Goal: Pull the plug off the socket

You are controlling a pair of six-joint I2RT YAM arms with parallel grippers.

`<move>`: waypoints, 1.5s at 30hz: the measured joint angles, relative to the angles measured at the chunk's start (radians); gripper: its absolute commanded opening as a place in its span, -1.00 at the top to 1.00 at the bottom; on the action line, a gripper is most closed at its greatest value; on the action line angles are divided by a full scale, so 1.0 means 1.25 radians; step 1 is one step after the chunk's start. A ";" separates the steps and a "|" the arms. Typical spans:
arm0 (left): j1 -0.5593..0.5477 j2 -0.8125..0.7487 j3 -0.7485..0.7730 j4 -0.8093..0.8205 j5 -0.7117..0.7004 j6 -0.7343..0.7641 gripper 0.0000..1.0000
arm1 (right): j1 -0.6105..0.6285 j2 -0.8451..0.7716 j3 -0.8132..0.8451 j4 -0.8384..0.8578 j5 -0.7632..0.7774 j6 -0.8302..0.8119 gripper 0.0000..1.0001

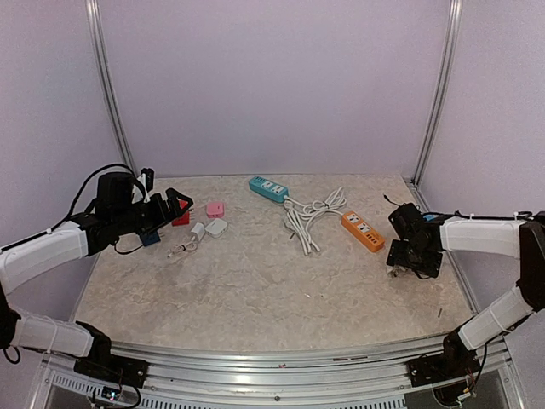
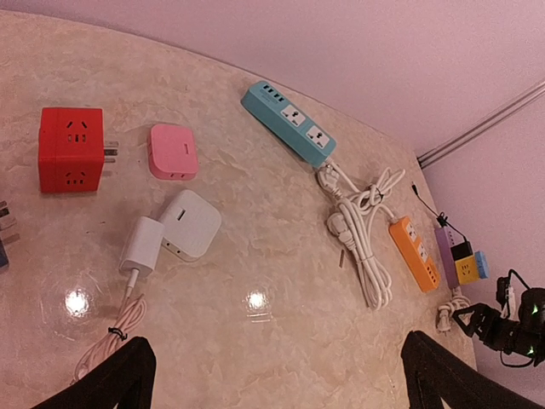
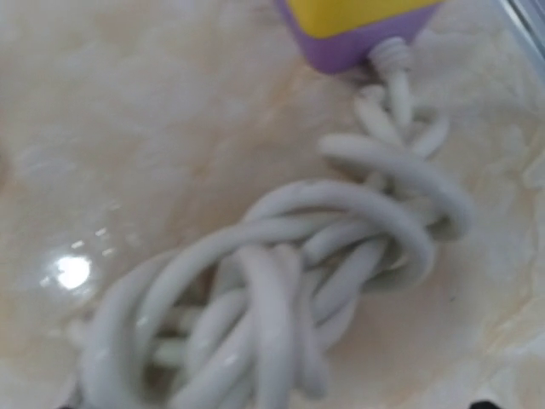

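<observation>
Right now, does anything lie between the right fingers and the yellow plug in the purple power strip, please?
Nothing covers the yellow plug. The purple power strip's coiled white cable fills the right wrist view just short of the plug, so a low approach might snag it.

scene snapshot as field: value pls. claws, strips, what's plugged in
left claw: open, empty
right claw: low over bundled white cord; open
white charger: against white cube adapter, looks plugged in
purple strip: yellow block and blue block sit on it
teal strip: visible sockets empty
orange strip: visible sockets empty
red cube socket: stands alone, nothing plugged in on the faces shown
</observation>
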 measured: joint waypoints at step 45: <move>-0.052 0.004 -0.011 0.001 -0.022 0.032 -0.98 | 0.164 -0.016 -0.136 0.284 -0.171 0.187 -0.14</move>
